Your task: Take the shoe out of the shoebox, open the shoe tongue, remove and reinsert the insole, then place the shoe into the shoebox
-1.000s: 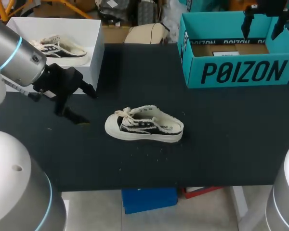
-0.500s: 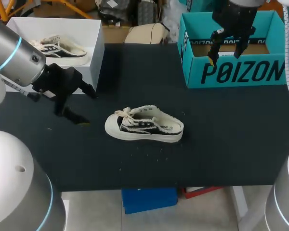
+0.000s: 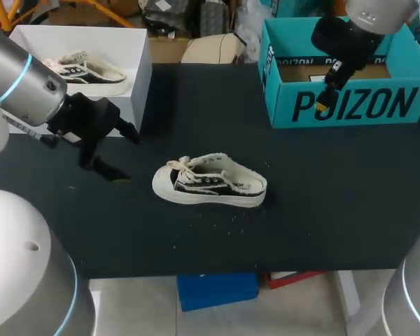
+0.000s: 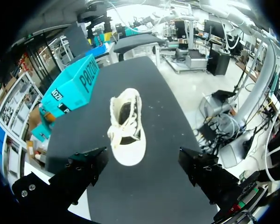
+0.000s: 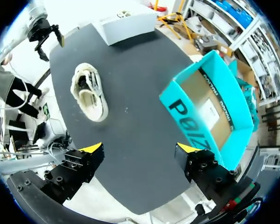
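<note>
Teal shoebox [image 3: 395,105] (dark-lettered front) near right claw [image 5: 140,148], spread wide like left claw [image 4: 141,161].

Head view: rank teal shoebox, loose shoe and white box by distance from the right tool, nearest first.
1. The teal shoebox: the right tool hangs at its front wall, on the far right.
2. The shoe: lying in the middle, nearer the robot and to the tool's left.
3. The white box: at the far left corner, clearly farthest.

Two shoes [image 3: 210,183] [image 3: 84,68], one white box [image 3: 120,38], one teal shoebox [image 3: 381,105].
</note>
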You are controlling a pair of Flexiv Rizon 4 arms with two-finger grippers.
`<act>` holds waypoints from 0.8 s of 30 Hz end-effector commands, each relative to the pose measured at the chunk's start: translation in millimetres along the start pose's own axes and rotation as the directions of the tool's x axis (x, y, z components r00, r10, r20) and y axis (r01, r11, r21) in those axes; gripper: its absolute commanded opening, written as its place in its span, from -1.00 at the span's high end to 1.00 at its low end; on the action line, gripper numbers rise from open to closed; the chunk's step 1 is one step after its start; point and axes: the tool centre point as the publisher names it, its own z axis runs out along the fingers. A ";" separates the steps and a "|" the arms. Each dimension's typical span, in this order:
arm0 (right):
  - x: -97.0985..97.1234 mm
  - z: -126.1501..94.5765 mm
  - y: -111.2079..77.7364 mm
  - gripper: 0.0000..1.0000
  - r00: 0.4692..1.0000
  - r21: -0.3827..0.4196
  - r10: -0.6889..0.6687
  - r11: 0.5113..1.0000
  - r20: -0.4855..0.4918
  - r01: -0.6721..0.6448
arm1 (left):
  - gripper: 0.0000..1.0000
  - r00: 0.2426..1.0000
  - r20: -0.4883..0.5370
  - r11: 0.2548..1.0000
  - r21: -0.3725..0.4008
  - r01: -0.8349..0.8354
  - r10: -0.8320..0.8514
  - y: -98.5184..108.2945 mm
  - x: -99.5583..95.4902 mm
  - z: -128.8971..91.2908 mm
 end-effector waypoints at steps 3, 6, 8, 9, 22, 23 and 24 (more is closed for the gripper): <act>37.2 4.2 1.2 -1.00 0.967 -0.102 -0.254 0.963 -0.026 0.250 | -1.00 1.000 0.002 1.000 0.000 -0.002 0.002 0.6 0.1 1.2; 62.8 13.9 2.7 -1.00 0.955 -0.134 -0.294 0.949 -0.043 0.286 | -1.00 1.000 0.002 1.000 0.000 -0.002 0.002 0.6 0.1 1.2; 62.8 13.9 2.7 -1.00 0.955 -0.134 -0.294 0.949 -0.043 0.286 | -1.00 1.000 0.002 1.000 0.000 -0.002 0.002 0.6 0.1 1.2; 62.8 13.9 2.7 -1.00 0.955 -0.134 -0.294 0.949 -0.043 0.286 | -1.00 1.000 0.002 1.000 0.000 -0.002 0.002 0.6 0.1 1.2; 62.8 13.9 2.7 -1.00 0.955 -0.134 -0.294 0.949 -0.043 0.286 | -1.00 1.000 0.002 1.000 0.000 -0.002 0.002 0.6 0.1 1.2; 62.8 13.9 2.7 -1.00 0.955 -0.134 -0.294 0.949 -0.043 0.286 | -1.00 1.000 0.002 1.000 0.000 -0.002 0.002 0.6 0.1 1.2; 62.8 13.9 2.7 -1.00 0.955 -0.134 -0.294 0.949 -0.043 0.286 | -1.00 1.000 0.002 1.000 0.000 -0.002 0.002 0.6 0.1 1.2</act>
